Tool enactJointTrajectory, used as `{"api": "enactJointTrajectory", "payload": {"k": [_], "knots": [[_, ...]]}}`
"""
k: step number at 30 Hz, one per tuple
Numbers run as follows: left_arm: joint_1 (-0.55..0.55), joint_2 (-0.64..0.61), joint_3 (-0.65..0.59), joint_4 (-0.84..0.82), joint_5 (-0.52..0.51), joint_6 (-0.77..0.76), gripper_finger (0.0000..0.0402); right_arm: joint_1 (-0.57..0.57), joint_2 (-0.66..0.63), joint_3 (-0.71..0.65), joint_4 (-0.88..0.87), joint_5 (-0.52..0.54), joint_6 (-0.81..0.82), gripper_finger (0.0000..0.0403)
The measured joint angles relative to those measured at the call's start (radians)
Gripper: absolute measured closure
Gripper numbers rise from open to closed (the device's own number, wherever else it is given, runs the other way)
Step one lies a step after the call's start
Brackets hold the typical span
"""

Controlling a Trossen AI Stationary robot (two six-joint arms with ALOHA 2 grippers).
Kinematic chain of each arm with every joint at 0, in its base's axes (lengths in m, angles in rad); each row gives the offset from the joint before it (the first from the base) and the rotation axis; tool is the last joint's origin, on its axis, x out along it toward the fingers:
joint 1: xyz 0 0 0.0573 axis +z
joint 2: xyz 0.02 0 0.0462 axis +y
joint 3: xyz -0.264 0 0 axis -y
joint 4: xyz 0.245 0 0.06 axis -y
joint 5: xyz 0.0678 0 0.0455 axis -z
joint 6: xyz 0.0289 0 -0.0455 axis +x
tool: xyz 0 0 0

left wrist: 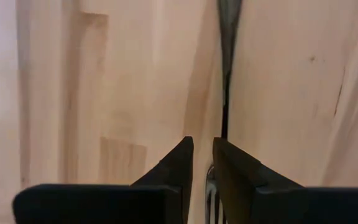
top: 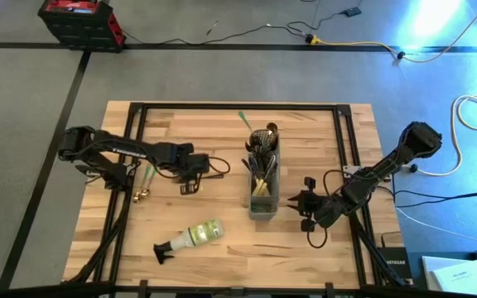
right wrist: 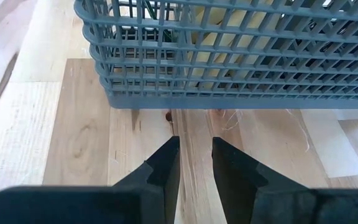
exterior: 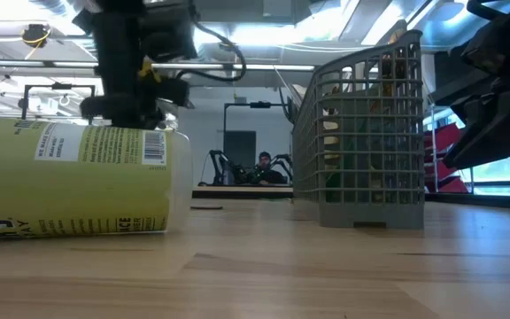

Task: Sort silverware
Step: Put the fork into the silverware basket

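My left gripper (top: 201, 168) hovers over the table's left middle, slightly open above a dark slim fork (left wrist: 227, 37). My right gripper (top: 292, 203) stands slightly open beside the grey mesh caddy (top: 263, 199), near its front end. Only bare wood shows between its fingers (right wrist: 195, 140). Several pieces of silverware (top: 262, 149) stand upright in the caddy. A green-handled piece (top: 244, 121) sticks up out of the caddy. Gold pieces (top: 142, 192) lie flat under my left arm. My left gripper has the fork's thin neck (left wrist: 224, 127) below its two fingertips (left wrist: 179, 155). The fork lies flat on the table below the fingers. Its tines (left wrist: 211, 193) lie below them and its handle sticks out past the tips.
A spray bottle (top: 193, 236) with a yellow-green label lies on its side near the front edge, left of the caddy. It fills the left of the low view (exterior: 69, 177). A black frame (top: 139, 116) runs around the tabletop. A person sits in the room beyond (exterior: 264, 164).
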Motion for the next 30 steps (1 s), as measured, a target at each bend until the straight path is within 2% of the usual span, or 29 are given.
{"api": "enactJointTrajectory", "payload": {"k": [7, 15, 30], "knots": [[-0.008, 0.0, -0.075, 0.1, 0.013, 0.046, 0.0354, 0.0, 0.0, 0.0, 0.0, 0.001, 0.0, 0.0327], [0.017, 0.0, -0.154, 0.161, 0.053, -0.017, 0.0354, 0.0, 0.0, 0.0, -0.001, 0.002, 0.0, 0.0327], [0.022, -0.001, -0.177, 0.237, 0.107, -0.025, 0.0354, 0.0, 0.0, 0.0, -0.001, 0.002, 0.0, 0.0327]]}}
